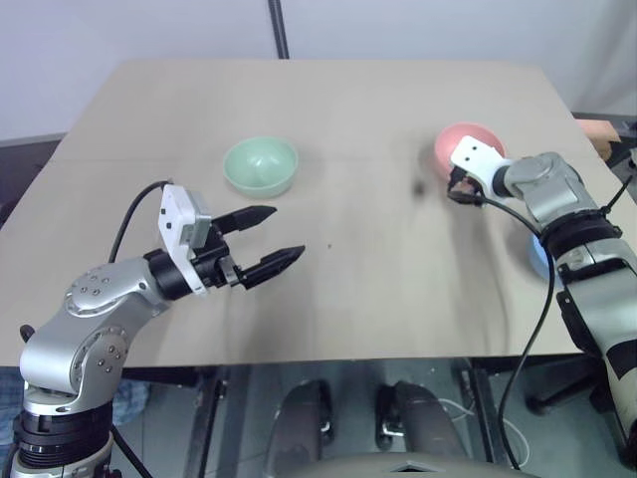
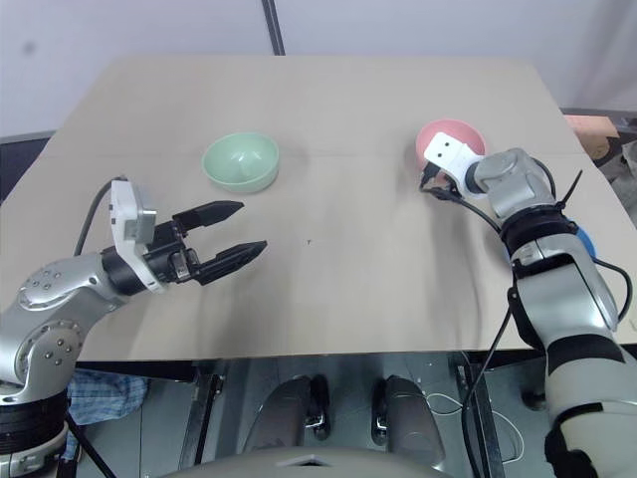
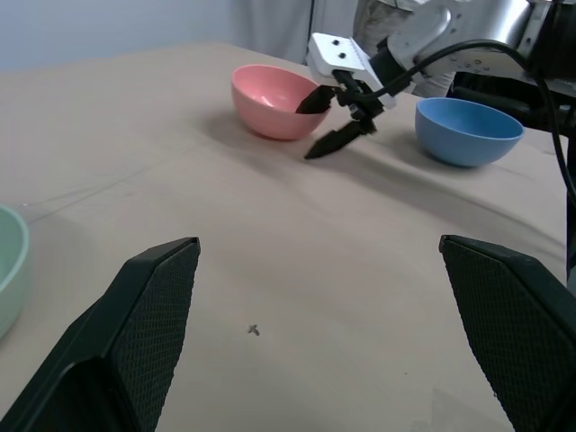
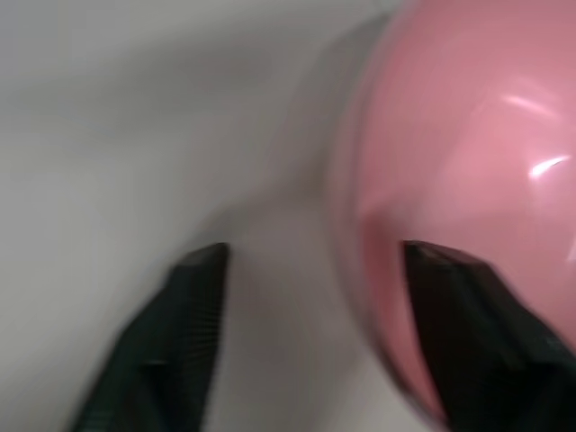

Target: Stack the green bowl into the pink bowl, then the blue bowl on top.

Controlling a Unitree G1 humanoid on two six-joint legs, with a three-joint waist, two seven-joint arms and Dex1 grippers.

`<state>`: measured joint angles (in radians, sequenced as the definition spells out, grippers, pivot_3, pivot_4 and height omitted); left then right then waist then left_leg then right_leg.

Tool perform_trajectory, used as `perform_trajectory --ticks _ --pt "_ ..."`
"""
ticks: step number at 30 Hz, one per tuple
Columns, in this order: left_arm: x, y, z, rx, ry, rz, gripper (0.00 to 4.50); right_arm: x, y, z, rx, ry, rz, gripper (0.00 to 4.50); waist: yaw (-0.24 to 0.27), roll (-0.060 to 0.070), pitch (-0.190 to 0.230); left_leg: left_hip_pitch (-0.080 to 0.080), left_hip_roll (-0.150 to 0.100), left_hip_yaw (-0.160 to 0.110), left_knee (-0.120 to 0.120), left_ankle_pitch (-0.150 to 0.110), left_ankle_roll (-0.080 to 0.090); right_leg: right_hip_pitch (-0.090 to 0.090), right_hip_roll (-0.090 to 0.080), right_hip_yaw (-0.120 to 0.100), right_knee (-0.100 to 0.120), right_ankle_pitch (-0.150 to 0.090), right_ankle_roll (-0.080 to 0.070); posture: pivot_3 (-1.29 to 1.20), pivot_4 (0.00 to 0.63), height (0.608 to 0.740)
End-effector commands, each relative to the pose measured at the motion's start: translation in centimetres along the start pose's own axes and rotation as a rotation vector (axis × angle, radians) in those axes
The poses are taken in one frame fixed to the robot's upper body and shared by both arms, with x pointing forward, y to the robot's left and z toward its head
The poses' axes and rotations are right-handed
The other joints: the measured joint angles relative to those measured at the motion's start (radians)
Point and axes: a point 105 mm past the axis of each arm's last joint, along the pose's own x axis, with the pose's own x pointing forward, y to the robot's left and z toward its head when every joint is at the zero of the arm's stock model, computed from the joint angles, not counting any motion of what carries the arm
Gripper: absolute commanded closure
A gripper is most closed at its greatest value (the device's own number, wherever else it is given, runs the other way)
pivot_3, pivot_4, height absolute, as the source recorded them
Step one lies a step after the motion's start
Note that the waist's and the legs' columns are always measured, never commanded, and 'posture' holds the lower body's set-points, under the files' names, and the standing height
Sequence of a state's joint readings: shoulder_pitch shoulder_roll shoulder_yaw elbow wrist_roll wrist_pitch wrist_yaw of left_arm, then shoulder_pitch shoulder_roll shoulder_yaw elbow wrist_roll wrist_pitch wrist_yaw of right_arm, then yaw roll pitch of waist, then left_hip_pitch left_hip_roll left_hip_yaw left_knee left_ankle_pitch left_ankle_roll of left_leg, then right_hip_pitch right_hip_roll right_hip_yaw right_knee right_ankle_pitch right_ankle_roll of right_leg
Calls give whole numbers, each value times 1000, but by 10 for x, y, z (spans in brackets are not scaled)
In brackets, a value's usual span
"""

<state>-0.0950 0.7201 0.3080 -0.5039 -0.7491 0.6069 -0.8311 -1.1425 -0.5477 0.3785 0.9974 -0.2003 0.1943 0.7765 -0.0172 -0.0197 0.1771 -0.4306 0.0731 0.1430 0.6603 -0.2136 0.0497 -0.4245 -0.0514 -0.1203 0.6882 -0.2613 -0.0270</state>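
Your right gripper [image 3: 335,121] straddles the pink bowl's [image 1: 460,140] near rim, one finger inside, jaws part open, maybe not gripping yet. Your left gripper [image 1: 267,242] is wide open and empty; the green bowl [image 1: 261,164] sits at its 12 o'clock, nearer that arm.

No writing, label, brand or number can be read anywhere. The bowls and the counter [image 1: 338,119] are plain and unmarked.

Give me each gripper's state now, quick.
Left gripper: open, empty.
Right gripper: open, straddling the small salmon-pink plastic bowl's rim, not gripping yet.
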Motion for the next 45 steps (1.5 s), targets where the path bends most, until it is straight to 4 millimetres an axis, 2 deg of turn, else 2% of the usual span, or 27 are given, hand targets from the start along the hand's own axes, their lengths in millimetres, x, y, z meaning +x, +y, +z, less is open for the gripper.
perform_trajectory --ticks 1,4,9,12,15,17,21,24,29,33,34,35,39,40,45 --pt "-3 -7 11 57 -31 -1 0 -5 -12 16 -27 -53 -37 3231 0 0 0 0 0 0 0 0 0 0 0 0 0 0 0 0 150 740" --pt "-4 -9 10 55 -28 0 0 -5 -12 22 -51 -71 -27 4462 1 0 0 0 0 0 0 0 0 0 0 0 0 0 0 0 150 740" --pt "-3 -11 8 51 -30 1 0 -6 -4 32 -99 -103 28 4462 1 0 0 0 0 0 0 0 0 0 -1 0 0 0 0 0 150 740" --pt "-3 -11 8 48 -28 -1 0 -10 12 47 -144 -162 113 4462 -2 1 0 0 0 0 0 0 0 0 -1 0 1 0 0 0 150 740" --pt "-4 -10 4 48 -12 -4 0 -36 70 72 -276 -283 368 4462 6 1 0 0 0 0 -1 0 0 0 0 0 0 0 0 0 150 740" --pt "-3 -10 1 48 0 -10 0 -48 98 78 -323 -307 433 4462 6 1 0 0 0 -1 -2 0 0 0 -1 -1 -1 0 0 0 150 740" --pt "0 -13 -2 55 10 -28 0 -69 140 86 -412 -324 511 4462 6 1 0 0 0 -1 -2 0 0 0 -1 -1 0 0 0 0 150 740" --pt "1 -12 -2 60 14 -39 0 -78 161 88 -484 -317 531 4462 6 1 0 0 0 -2 -2 0 0 0 -1 -2 0 -1 1 0 150 740" --pt "1 -10 -2 65 22 -48 0 -87 179 87 -535 -304 550 4462 6 0 0 0 0 -2 -1 0 0 0 -1 -2 0 -2 3 0 150 740" --pt "2 -11 -3 66 25 -55 0 -90 181 86 -566 -289 543 4462 6 0 0 0 0 -2 -1 0 0 0 -1 -2 0 -2 3 0 150 740" --pt "2 -11 -3 65 25 -56 0 -90 180 86 -573 -287 538 3663 6 0 0 0 0 -2 -1 0 0 0 -1 -2 0 -2 3 0 150 740" --pt "2 -11 -3 64 24 -57 0 -89 180 86 -572 -287 531 3400 6 0 0 0 0 -2 -1 0 0 0 -1 -2 0 -2 3 0 150 740" --pt "3 -12 -4 61 21 -60 0 -82 169 88 -540 -270 463 1477 6 0 0 0 0 -2 -1 0 0 0 -1 -2 0 -2 3 0 150 740" --pt "4 -12 -4 62 21 -62 0 -81 167 88 -539 -267 457 1116 6 0 0 0 0 -2 -1 0 0 0 -1 -2 0 -2 3 0 150 740" --pt "4 -12 -3 63 17 -63 0 -90 161 92 -524 -283 466 1116 6 0 0 0 0 -2 -1 0 0 0 -1 -2 0 -2 3 0 150 740"
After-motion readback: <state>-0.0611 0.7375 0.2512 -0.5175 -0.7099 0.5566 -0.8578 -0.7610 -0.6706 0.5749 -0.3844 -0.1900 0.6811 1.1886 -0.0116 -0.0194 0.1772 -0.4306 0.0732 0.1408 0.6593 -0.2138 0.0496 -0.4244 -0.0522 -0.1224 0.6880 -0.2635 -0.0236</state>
